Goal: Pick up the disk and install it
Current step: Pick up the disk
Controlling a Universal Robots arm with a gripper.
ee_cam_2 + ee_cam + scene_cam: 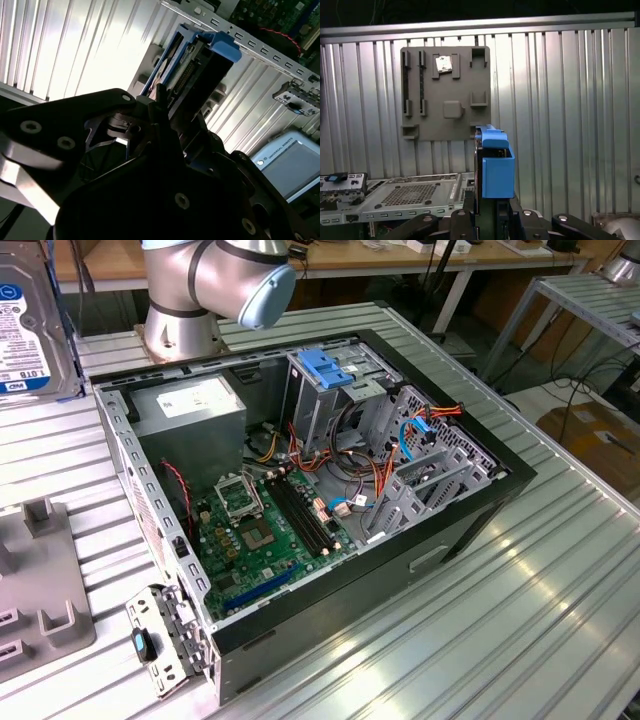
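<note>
Gripper (172, 112) was pinched shut on the disk (192, 75): in both wrist views the dark fingers (470, 212) clamped its lower end. The disk (487, 165) stood edge-on out of the jaws, with one blue rail (497, 170) facing the first wrist camera. In the second wrist view the connector row showed along the disk's edge, and the blue rail (224, 47) capped its far end.

In the exterior view the disk (25, 330) was at the upper part of the exterior view's left edge. It was raised off the table (520, 590), white-and-blue label toward the camera, partly cut off by the frame. The grey fixture tray (40, 580) lay lower on the exterior view's left, apart from the disk.

The arm (200, 285) base sat at the upper left of that frame, behind the open computer case (400, 570). Inside the case:
- power supply (190, 405) in the upper left
- motherboard (260, 530) below it
- drive cage (330, 410) near centre, blue latch (330, 368) on top

The disk was well apart from the cage, not installed.

In the first wrist view the fixture tray (432, 95) lay flat on the ribbed table beyond the disk.
</note>
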